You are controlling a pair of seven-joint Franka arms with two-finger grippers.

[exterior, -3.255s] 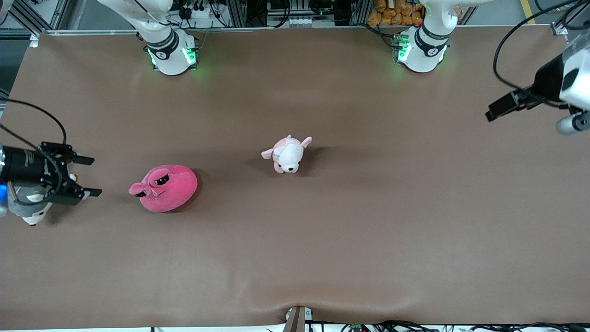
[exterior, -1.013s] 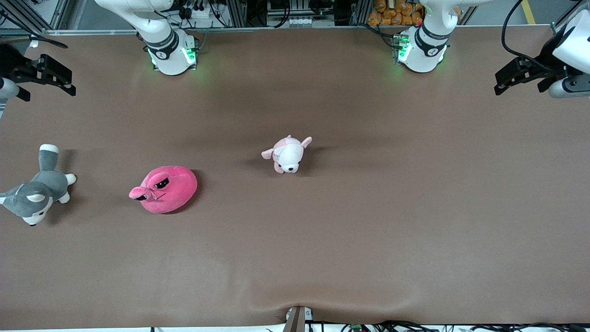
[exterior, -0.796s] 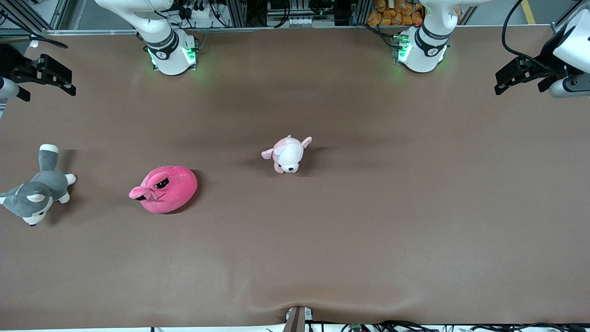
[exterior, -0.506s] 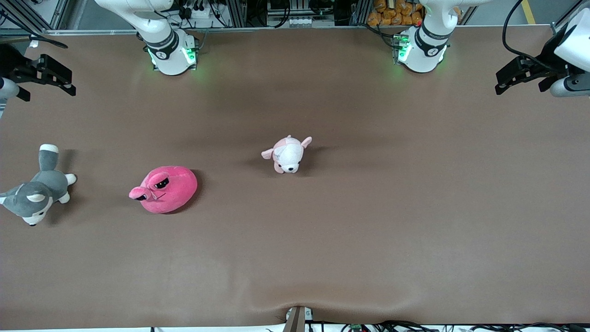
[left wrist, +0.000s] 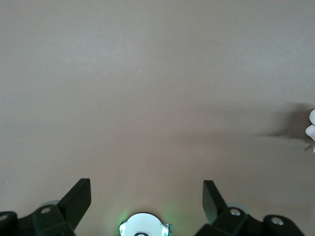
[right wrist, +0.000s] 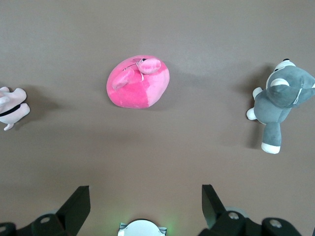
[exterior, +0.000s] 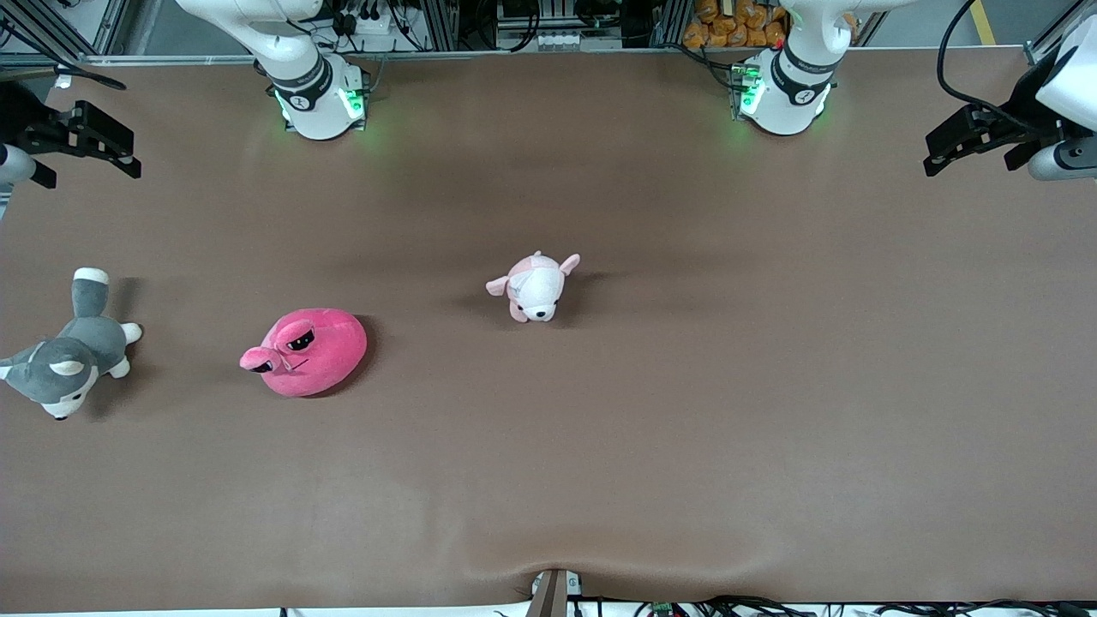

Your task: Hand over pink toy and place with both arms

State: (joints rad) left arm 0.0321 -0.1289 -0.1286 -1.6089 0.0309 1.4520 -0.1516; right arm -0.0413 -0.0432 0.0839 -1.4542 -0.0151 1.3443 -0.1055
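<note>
The pink toy [exterior: 306, 351], a round hot-pink plush with black eye marks, lies on the brown table toward the right arm's end; it also shows in the right wrist view [right wrist: 138, 81]. My right gripper [exterior: 96, 152] is open and empty, raised high over the table's edge at the right arm's end, well apart from the toy. In the right wrist view its fingers [right wrist: 78, 203] stand wide apart. My left gripper [exterior: 964, 146] is open and empty, raised over the left arm's end of the table. In the left wrist view its fingers [left wrist: 78, 197] frame bare table.
A pale pink-and-white puppy plush [exterior: 535, 287] lies near the table's middle. A grey-and-white husky plush [exterior: 67, 353] lies at the right arm's end, beside the pink toy. Both arm bases [exterior: 317, 94] with green lights stand along the table's edge farthest from the front camera.
Since 3.3 s ago my right gripper has risen away from the husky plush to the table's edge. Over the last second, the left gripper has drifted slightly; the toys have not moved.
</note>
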